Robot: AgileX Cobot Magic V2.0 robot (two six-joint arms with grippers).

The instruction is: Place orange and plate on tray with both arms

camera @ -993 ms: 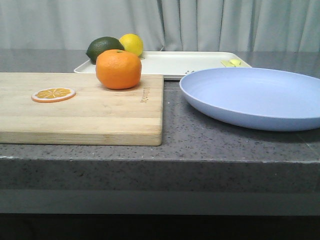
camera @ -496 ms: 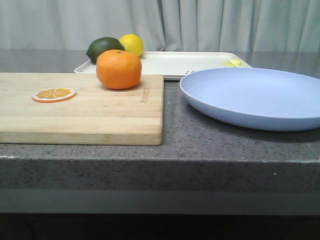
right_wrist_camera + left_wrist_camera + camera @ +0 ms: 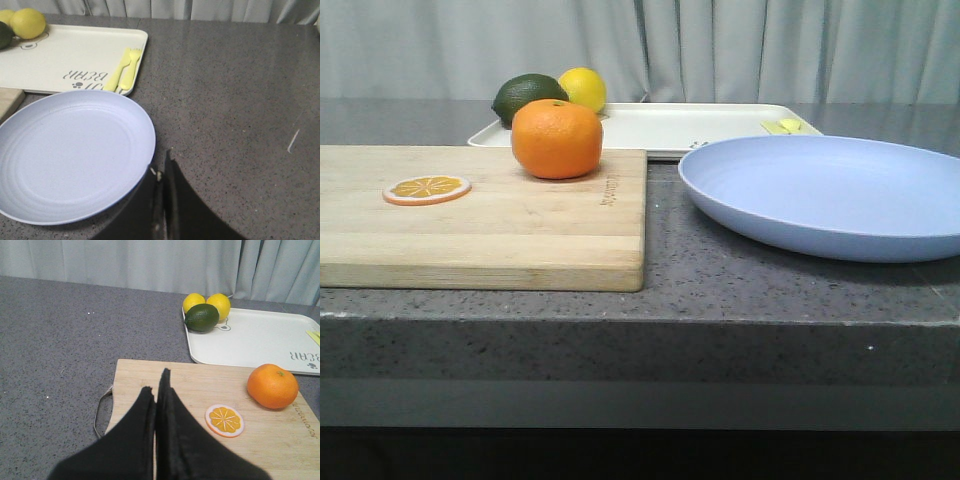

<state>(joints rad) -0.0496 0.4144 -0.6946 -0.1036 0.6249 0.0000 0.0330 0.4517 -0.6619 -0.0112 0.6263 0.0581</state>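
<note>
The orange (image 3: 557, 138) sits on the wooden cutting board (image 3: 480, 215); it also shows in the left wrist view (image 3: 272, 385). The lavender-blue plate (image 3: 830, 195) lies on the counter to the right, also in the right wrist view (image 3: 70, 155). The white tray (image 3: 690, 125) is behind both, seen too in the wrist views (image 3: 255, 340) (image 3: 65, 57). My left gripper (image 3: 156, 382) is shut and empty above the board, well apart from the orange. My right gripper (image 3: 162, 162) is shut and empty just beside the plate's rim. Neither gripper shows in the front view.
A dark green lime (image 3: 527, 97) and a lemon (image 3: 583, 88) sit at the tray's far left corner; the left wrist view shows two lemons (image 3: 207, 302). A flat orange slice (image 3: 426, 188) lies on the board. Yellow-green cutlery (image 3: 125, 75) lies on the tray's right side.
</note>
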